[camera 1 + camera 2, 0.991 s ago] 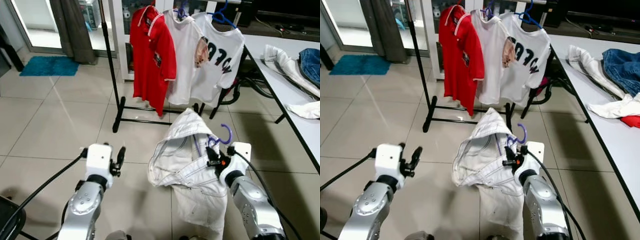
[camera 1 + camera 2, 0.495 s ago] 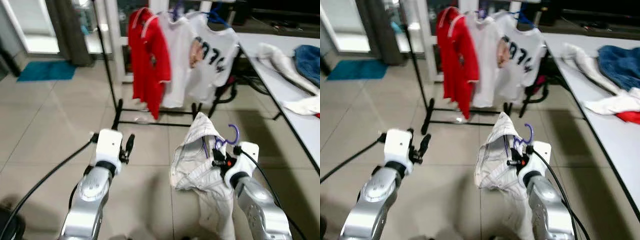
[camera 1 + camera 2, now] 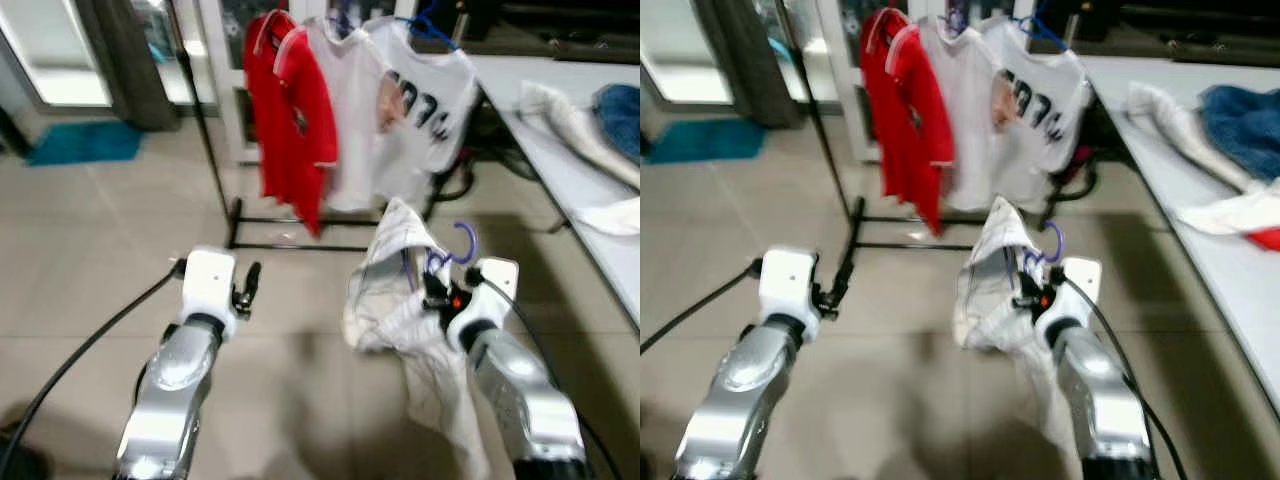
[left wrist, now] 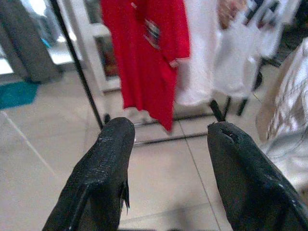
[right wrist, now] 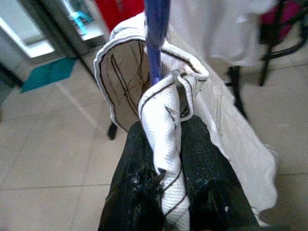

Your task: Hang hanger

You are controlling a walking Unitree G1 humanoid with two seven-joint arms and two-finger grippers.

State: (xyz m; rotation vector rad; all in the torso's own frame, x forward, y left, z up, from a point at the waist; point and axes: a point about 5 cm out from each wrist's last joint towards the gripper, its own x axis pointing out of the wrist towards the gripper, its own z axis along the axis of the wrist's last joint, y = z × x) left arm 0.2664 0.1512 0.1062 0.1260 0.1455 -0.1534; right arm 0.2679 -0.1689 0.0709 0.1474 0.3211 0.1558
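A purple hanger [image 3: 462,240] carries white trousers that hang down toward the floor. My right gripper [image 3: 436,296] is shut on the hanger's neck and a fold of the garment; in the right wrist view the black fingers [image 5: 137,192] pinch white cloth below the purple hanger [image 5: 156,33]. My left gripper [image 3: 251,283] is held out to the left, open and empty, with its fingers [image 4: 103,178] spread wide. Ahead stands the black clothes rack [image 3: 207,130] with a red shirt [image 3: 290,110] and two white shirts [image 3: 405,110].
The rack's black base bar [image 3: 300,246] lies on the tiled floor just ahead. A white table [image 3: 565,165] runs along the right with a white garment [image 3: 560,108] and blue jeans [image 3: 622,112] on it. A teal mat [image 3: 70,142] lies far left.
The whole picture has shifted and blurred, with the rack nearer, so the camera has moved. The garment hangs narrower under the right gripper. Both arms have moved up a little.
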